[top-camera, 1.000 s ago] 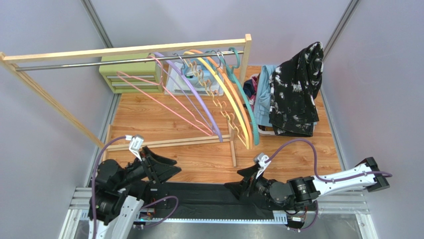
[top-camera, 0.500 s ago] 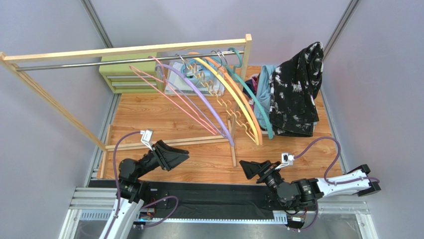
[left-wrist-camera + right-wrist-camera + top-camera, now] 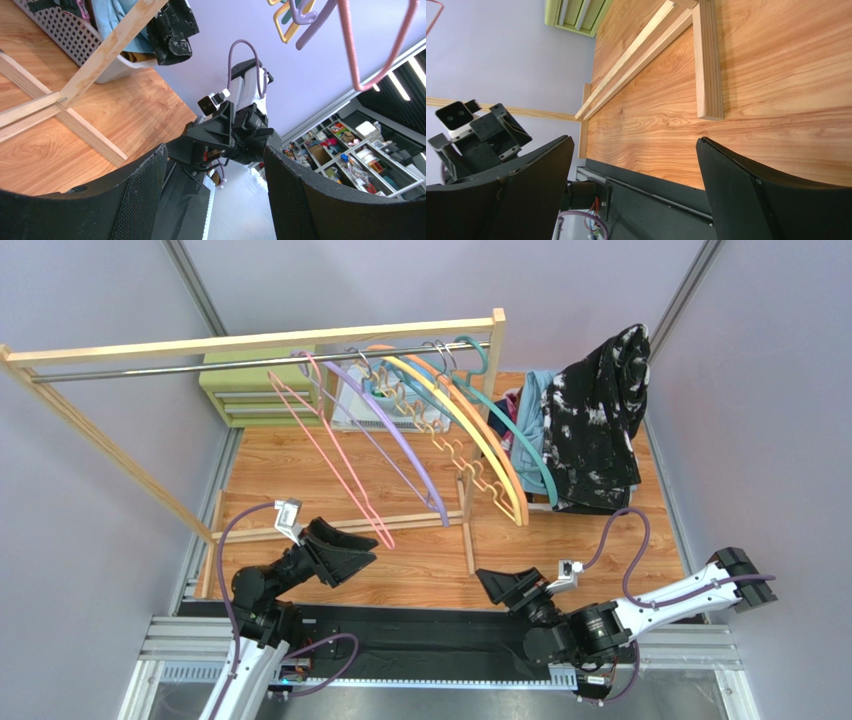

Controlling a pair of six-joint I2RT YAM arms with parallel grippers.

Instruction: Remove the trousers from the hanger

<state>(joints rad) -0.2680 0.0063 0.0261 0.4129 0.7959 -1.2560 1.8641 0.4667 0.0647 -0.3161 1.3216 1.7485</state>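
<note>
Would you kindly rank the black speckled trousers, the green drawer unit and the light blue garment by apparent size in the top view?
1. black speckled trousers
2. green drawer unit
3. light blue garment, mostly hidden behind the trousers, so only its visible part counts

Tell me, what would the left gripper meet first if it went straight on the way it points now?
Probably the right gripper: in the left wrist view it sits straight ahead, between the open fingers of the left gripper. Nothing shows between them, but depth is unclear.
</note>
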